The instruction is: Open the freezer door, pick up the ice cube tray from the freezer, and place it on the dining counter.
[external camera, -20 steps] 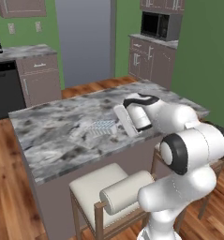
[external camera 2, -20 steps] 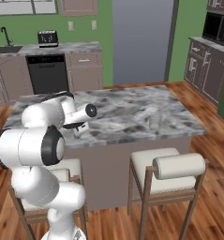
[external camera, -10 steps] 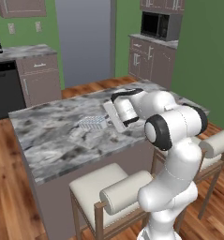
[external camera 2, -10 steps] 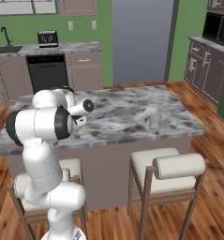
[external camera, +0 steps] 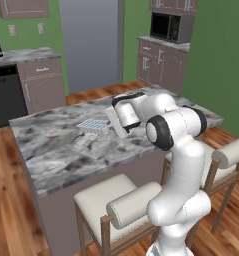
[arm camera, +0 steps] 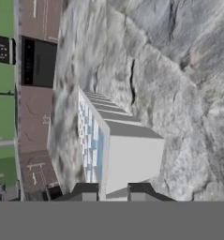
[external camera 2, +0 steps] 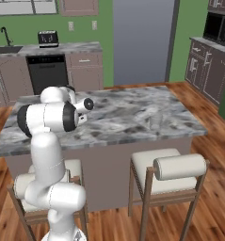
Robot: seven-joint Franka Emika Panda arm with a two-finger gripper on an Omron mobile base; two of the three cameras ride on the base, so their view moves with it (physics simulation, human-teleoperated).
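Nearest you: two cream-cushioned wooden stools [external camera: 118,202] tucked against the grey-brown base of the island.

Above them, the marbled grey-white stone desk [external camera: 56,155], which I take as the dining counter.

Your pincer [arm camera: 111,191] is clenched on the near edge of the pale blue-white ice cube tray [external camera: 93,126]; in the hand view both dark tips bracket the tray's end wall. The tray sits out over the middle of the desk, just at or above the stone. I cannot tell whether it touches yet.

Change over the last second: the arm has reached out and swung the tray further across the desk, away from the stool-side edge. The jaws have barely moved; no release begun.

Meaning: you are in the placing step, with only the set-down and letting go left.

Farther off: a tall plain grey fridge front [external camera: 89,42] against the green wall, door shut, with a dark microwave [external camera: 171,27] on the side cabinets.
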